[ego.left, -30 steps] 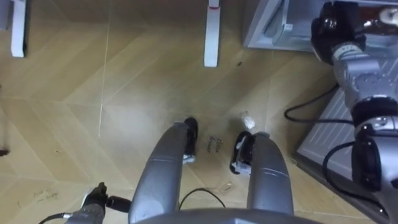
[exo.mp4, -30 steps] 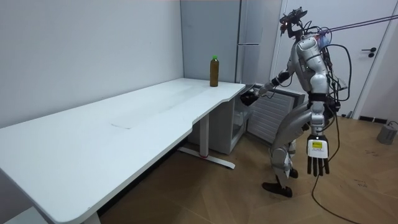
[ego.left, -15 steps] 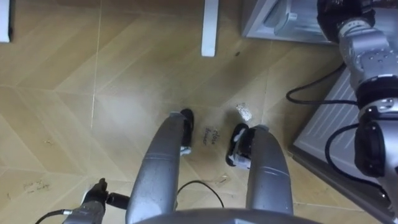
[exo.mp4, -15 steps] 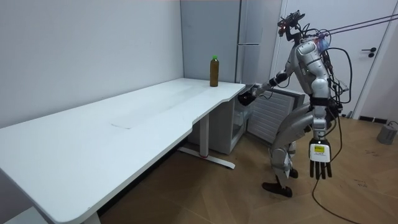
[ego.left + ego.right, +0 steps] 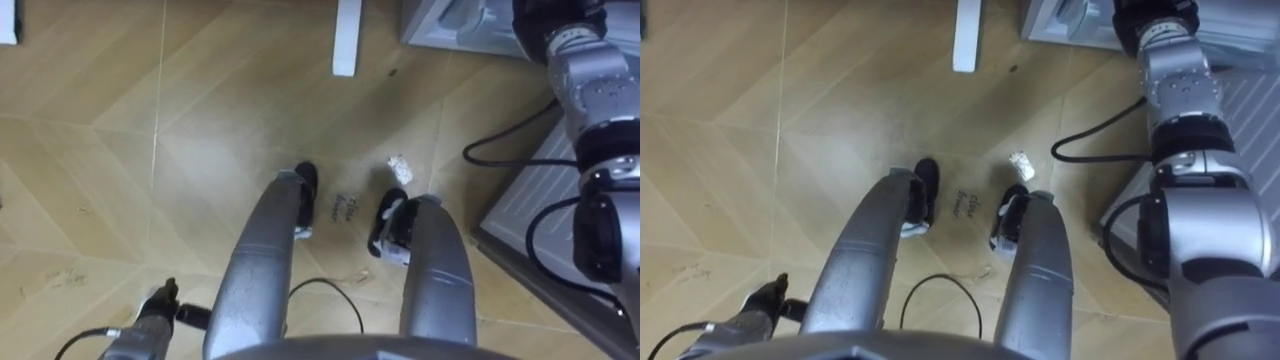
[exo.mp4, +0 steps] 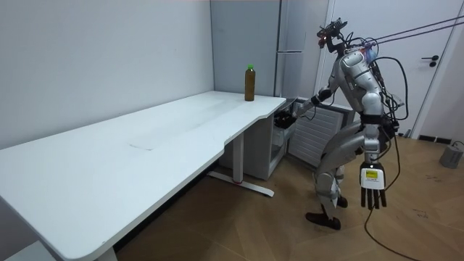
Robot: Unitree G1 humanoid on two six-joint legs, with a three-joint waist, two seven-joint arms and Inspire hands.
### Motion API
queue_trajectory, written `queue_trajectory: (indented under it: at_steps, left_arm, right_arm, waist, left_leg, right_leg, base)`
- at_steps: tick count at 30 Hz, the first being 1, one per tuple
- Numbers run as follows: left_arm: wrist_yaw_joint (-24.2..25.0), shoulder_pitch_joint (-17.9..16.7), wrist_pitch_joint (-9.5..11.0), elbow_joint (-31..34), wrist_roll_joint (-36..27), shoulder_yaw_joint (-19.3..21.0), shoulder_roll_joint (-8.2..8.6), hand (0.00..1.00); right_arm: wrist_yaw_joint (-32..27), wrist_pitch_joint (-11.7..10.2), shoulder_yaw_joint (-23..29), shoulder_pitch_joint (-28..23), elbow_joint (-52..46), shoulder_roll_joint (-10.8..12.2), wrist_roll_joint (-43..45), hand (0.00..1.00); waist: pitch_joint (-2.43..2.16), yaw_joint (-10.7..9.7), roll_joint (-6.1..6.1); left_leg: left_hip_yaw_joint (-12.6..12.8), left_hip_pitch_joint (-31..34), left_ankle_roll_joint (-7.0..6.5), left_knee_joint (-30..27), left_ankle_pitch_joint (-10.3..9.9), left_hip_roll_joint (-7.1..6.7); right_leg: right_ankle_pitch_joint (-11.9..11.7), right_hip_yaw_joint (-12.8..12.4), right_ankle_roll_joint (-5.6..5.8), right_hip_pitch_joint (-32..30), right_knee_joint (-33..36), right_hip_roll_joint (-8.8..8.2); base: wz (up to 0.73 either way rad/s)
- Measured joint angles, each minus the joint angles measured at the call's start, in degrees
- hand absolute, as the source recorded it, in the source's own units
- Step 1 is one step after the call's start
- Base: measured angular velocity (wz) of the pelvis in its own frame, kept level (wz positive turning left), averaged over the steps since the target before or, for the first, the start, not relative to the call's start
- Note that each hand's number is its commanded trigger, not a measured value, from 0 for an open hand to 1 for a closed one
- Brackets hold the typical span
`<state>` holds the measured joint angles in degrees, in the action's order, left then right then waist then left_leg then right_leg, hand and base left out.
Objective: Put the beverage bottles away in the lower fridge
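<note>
A brown drink bottle (image 6: 249, 83) with a green cap stands upright on the far corner of the white desk (image 6: 145, 152). I stand on the wood floor beside that corner, facing the tall grey fridge (image 6: 290, 43), whose lower compartment (image 6: 278, 148) is open. My right arm reaches forward, and my right hand (image 6: 288, 118) is at the mouth of that compartment. The same hand (image 5: 545, 12) sits at the top edge of the left eye view, mostly cut off, so what it holds is unclear. My left hand (image 6: 372, 190) hangs by my thigh with its fingers straight.
The open lower fridge door (image 5: 530, 190), grey and ribbed, juts out on my right. A white desk leg (image 5: 347, 40) stands ahead on the floor, and a small white scrap (image 5: 400, 165) lies by my right foot. A small grey pot (image 6: 451, 154) sits on the floor behind me.
My right hand has sunk a little and moved in towards the open lower fridge. My head has tipped slightly. The left hand still hangs, and the bottle on the desk has not moved.
</note>
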<state>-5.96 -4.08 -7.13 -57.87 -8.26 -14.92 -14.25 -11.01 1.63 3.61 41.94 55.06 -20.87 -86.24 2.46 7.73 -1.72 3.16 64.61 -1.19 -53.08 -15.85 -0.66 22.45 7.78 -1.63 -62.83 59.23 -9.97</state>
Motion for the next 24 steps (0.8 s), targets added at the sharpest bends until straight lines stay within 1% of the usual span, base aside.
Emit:
queue_trajectory:
  at_steps: [3,8,14,19,24]
  left_arm:
    - [0.0,0.0,0.1,1.4,-0.2,0.0,-0.01,0.0]
    - [-0.1,-0.4,0.0,2.7,-0.2,-1.0,-0.26,0.0]
    - [-0.1,-1.1,0.1,4.3,-0.3,-1.2,-0.6,0.0]
    - [-0.2,-1.8,0.0,5.2,-3.6,-1.3,-1.08,0.0]
    - [-0.2,-1.9,0.1,5.6,-3.5,-1.4,-1.23,0.0]
  right_arm:
    - [-0.2,0.0,0.0,0.0,0.0,-0.3,0.0,0.0]
    - [-0.2,0.0,-0.2,0.0,0.0,-0.8,0.1,0.0]
    - [-0.3,0.0,-0.7,0.0,0.1,-1.3,0.2,0.0]
    - [-0.1,0.0,-1.5,0.0,0.4,-1.6,-1.5,0.0]
    - [-0.2,0.0,-1.5,0.0,0.4,-1.6,-2.1,0.0]
  waist:
    - [-0.04,0.3,0.41]
    - [-0.12,0.6,1.07]
    - [-0.13,0.6,1.14]
    - [-0.14,0.7,1.14]
    - [-0.2,0.5,1.23]
  left_leg:
    - [0.0,0.1,0.12,-0.6,-0.2,-0.09]
    - [0.0,0.0,0.15,-0.6,-0.2,-0.13]
    - [0.0,-0.1,0.16,-0.5,-0.2,-0.19]
    - [0.5,-0.5,0.16,-0.2,-0.2,-0.03]
    - [0.6,-0.5,0.15,-0.3,-0.2,-0.01]
  right_leg:
    - [0.6,-0.2,-0.05,-0.2,0.8,-0.06]
    - [0.6,-0.3,-0.1,-0.2,1.0,-0.07]
    - [0.6,-0.4,-0.09,-0.2,1.0,-0.02]
    - [0.6,-0.8,-0.08,-0.2,0.9,0.08]
    - [0.6,-0.9,-0.08,-0.2,1.0,0.02]
  base:
    - [0.01]
    - [0.01]
    - [0.0]
    - [-0.02]
    - [0.0]
